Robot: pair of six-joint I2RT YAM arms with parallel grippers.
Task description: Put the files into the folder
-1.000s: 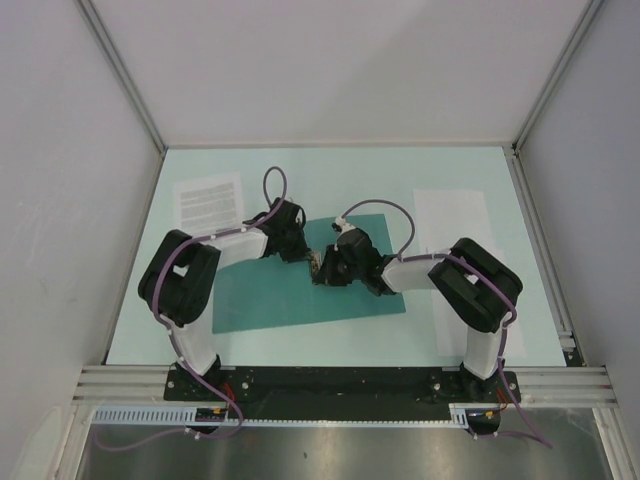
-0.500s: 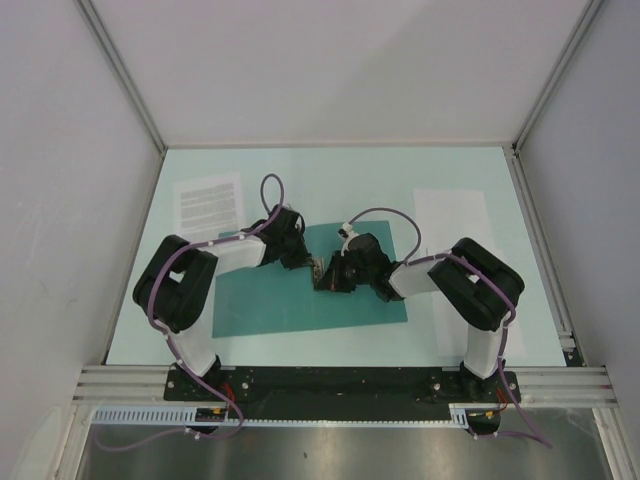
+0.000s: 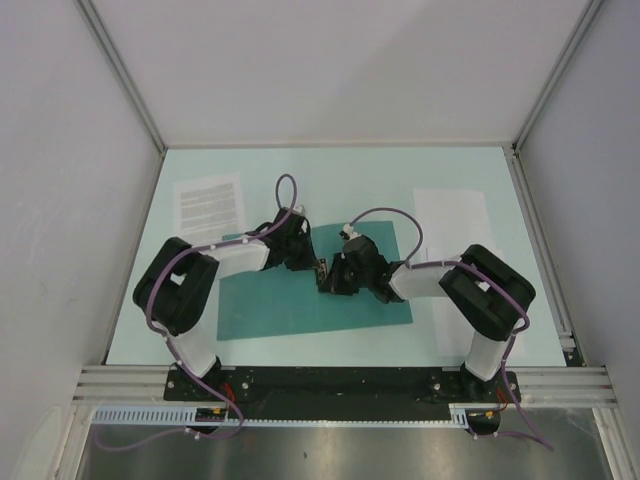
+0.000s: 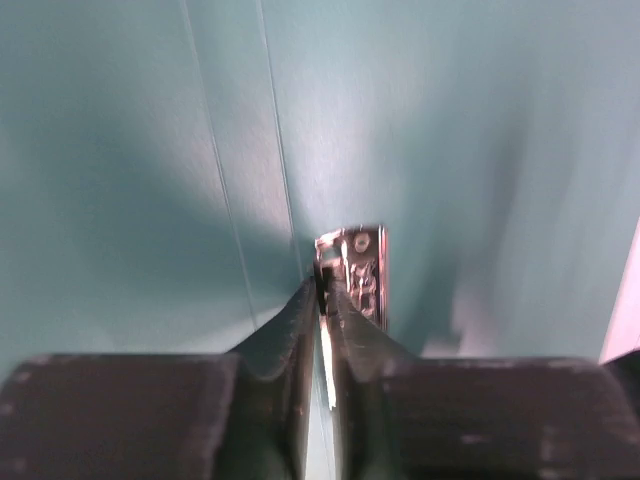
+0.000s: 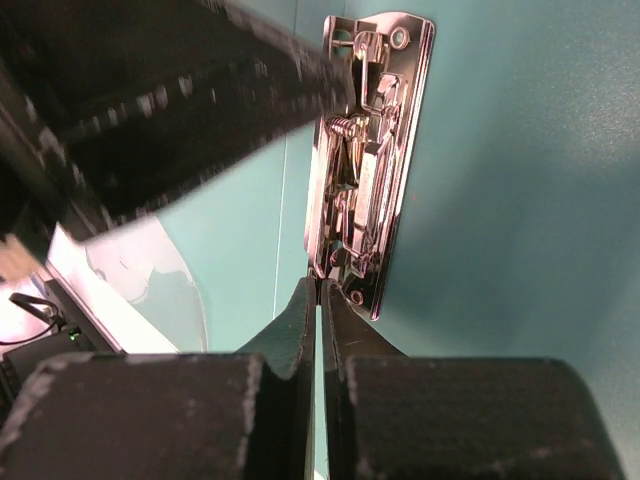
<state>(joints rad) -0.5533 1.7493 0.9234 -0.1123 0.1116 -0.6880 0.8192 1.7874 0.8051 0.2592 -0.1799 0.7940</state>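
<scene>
The teal folder (image 3: 290,305) lies open and flat on the table, with a shiny metal clip (image 3: 322,272) on its inner face. The left gripper (image 3: 311,262) points down at the clip (image 4: 355,270); its jaws are nearly together, only a thin slit between them, tips (image 4: 323,288) at the clip's edge. The right gripper (image 3: 330,279) is shut and empty, its tips (image 5: 320,288) touching the near end of the clip (image 5: 372,150) on the folder (image 5: 520,200). The printed file (image 3: 208,200) lies at the back left, the blank file (image 3: 452,215) at the right, both outside the folder.
Grey walls and aluminium posts box in the mint tabletop (image 3: 350,175) on three sides. The two arms' elbows (image 3: 178,290) (image 3: 490,290) stand beyond the folder's left and right ends. The left gripper's black finger (image 5: 200,90) crosses the top of the right wrist view.
The left gripper has moved slightly beside the clip, its jaws parting a hair. The folder has slid and turned slightly, its right end nearer. The right jaws have shut fully.
</scene>
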